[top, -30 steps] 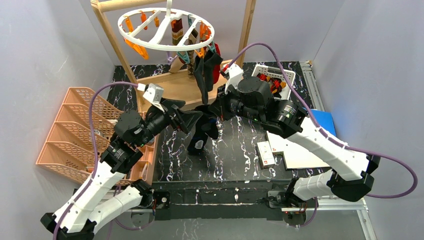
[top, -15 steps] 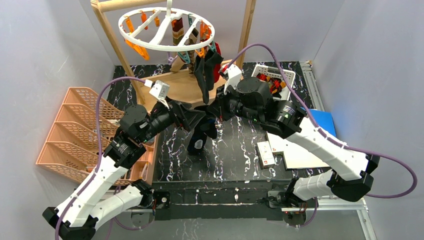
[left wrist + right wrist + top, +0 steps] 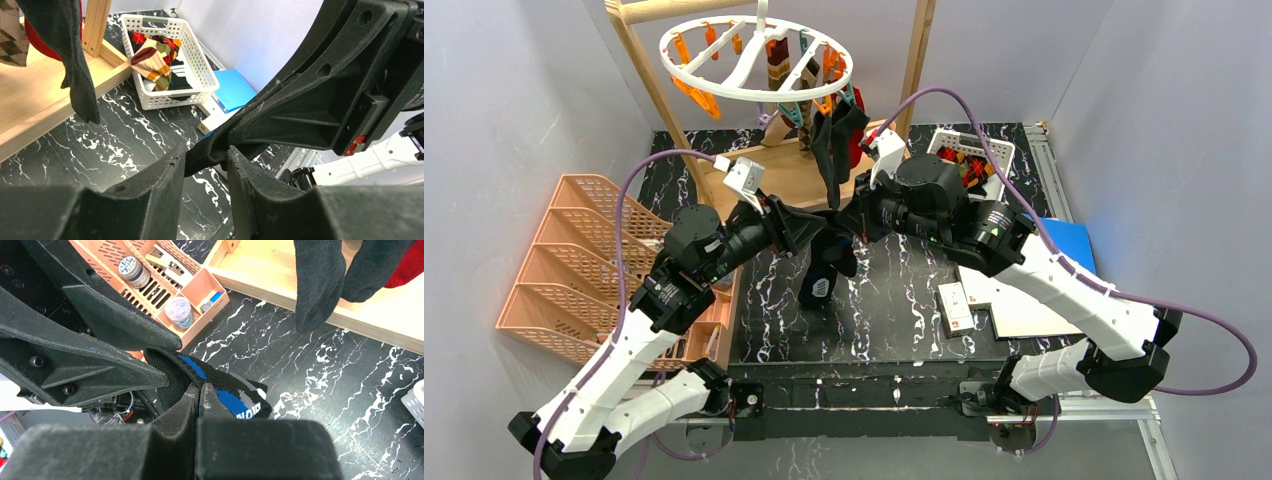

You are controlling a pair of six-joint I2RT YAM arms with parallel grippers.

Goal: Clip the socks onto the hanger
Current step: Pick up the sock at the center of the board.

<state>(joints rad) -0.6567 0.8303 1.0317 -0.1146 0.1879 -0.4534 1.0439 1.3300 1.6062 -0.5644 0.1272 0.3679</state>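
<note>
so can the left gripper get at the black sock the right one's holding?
Probably yes. The left gripper straddles a fold of the black sock with nothing else in the gap; the right gripper, shut on the sock, pinches it further along. The left has not clamped yet.

The right gripper has its black fingers pressed together on a black sock with blue and grey patches, above the black white-veined marble tabletop. A fold of the sock sits between the jaws of the left gripper. Behind lies a peach plastic organiser tray. A dark hanging sock dangles over a pale wooden board.
</note>
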